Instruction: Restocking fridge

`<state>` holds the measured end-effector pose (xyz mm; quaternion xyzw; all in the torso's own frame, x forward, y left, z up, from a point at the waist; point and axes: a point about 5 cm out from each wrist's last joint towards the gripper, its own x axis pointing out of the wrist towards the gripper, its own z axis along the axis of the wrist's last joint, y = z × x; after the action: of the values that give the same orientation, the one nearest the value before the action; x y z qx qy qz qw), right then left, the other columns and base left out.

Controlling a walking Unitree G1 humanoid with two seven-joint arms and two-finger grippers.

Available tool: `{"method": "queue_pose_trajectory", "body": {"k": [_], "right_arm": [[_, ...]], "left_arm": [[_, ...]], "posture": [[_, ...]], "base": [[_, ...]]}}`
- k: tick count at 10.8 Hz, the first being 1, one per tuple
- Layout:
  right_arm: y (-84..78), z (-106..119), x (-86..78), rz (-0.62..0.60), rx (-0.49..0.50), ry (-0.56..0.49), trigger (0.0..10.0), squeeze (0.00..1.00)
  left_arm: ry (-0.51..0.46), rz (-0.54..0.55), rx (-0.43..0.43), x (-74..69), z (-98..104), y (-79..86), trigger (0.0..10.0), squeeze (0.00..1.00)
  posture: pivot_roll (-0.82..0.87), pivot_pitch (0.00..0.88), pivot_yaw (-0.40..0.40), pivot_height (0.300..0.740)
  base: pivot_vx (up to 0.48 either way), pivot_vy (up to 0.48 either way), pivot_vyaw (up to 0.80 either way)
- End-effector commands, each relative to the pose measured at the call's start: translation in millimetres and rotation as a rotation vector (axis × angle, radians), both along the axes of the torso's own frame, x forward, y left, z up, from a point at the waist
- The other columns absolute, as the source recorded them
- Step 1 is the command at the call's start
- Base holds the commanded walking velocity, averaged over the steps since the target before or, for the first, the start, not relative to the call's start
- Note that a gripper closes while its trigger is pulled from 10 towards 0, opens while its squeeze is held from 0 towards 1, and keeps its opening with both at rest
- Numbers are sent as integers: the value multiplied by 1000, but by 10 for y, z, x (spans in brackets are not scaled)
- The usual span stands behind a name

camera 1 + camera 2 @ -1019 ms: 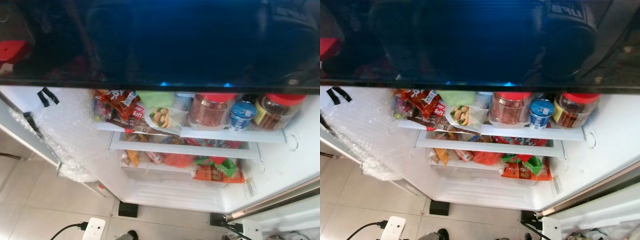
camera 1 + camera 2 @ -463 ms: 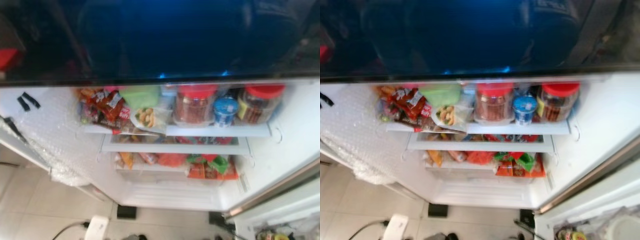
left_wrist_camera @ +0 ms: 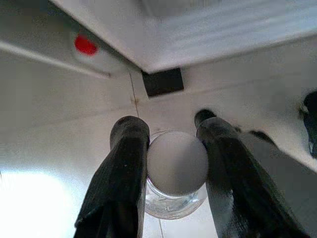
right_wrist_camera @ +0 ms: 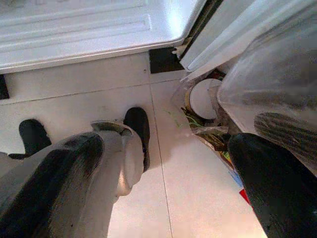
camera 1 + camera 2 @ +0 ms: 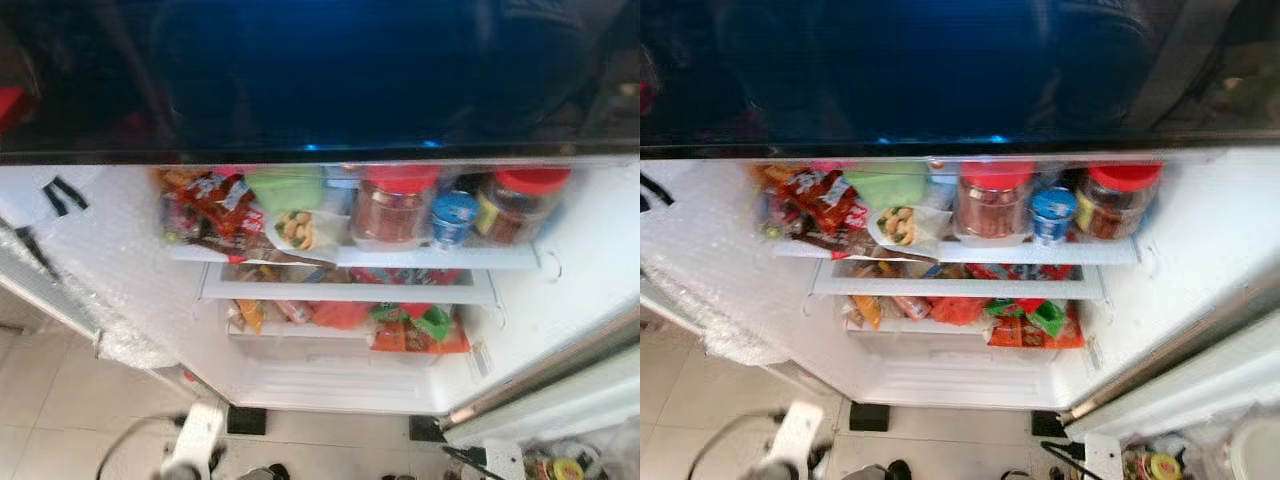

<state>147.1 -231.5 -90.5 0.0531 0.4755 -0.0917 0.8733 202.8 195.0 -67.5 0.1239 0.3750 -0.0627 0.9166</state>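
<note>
Fridge (image 5: 560, 330), white inside and standing open, is filling the left eye view under a dark glossy upper panel (image 5: 320, 75). Its top shelf is carrying red snack packets (image 5: 205, 205), a green-lidded tub (image 5: 285, 187), two red-lidded clear jars (image 5: 392, 205), (image 5: 518, 205) and a small blue-topped cup (image 5: 453, 218) between them. Lower shelves are holding orange and green packets (image 5: 420, 330). The white left arm (image 5: 195, 440) is reaching blurred over the tiled floor (image 5: 50, 400).

The right eye view is showing the same scene.

In the left wrist view, the left gripper (image 3: 173, 163) is gripping a clear bottle with a round white cap (image 3: 177, 171), one black finger touching each side, above the pale floor just beside the fridge's base.

In the right wrist view, the right gripper (image 4: 163, 178) is hanging with fingers spread wide and holding nothing, over floor tiles near the fridge's lower corner.
</note>
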Motion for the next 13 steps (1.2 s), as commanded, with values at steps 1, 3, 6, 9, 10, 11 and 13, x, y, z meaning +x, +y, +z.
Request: {"method": "queue_pose_trajectory", "body": {"k": [1,3,6,9,10,11,13], "right_arm": [[-98,1,-64,-36,-28,9,10000,0],[-91,4,-51,-27,-19,5,10000,0],[-84,6,-44,-25,-16,2,10000,0],[-52,25,22,6,-9,-18,10000,0],[-61,30,27,20,-13,-19,10000,0],[-63,32,28,24,-10,-23,10000,0],[-83,38,22,50,-16,-25,10000,0]], "left_arm": [[53,5,9,-138,-74,44,10000,0],[-505,-52,14,611,660,12,10000,0],[-658,-95,-24,726,878,-117,10000,0],[-609,-150,-342,670,861,-570,10000,0],[-612,-86,-388,640,853,-546,10000,0],[-623,-68,-402,650,873,-543,10000,0],[-661,-62,-428,748,984,-585,10000,0]], "posture": [[-59,180,29,740],[-59,182,35,740],[-59,180,36,740],[-77,180,57,740],[-73,184,45,740],[-73,184,42,740],[-87,178,35,740]], "base": [[0,0,0],[0,0,0],[0,0,0],[0,0,0],[0,0,0],[0,0,0],[0,0,0]]}}
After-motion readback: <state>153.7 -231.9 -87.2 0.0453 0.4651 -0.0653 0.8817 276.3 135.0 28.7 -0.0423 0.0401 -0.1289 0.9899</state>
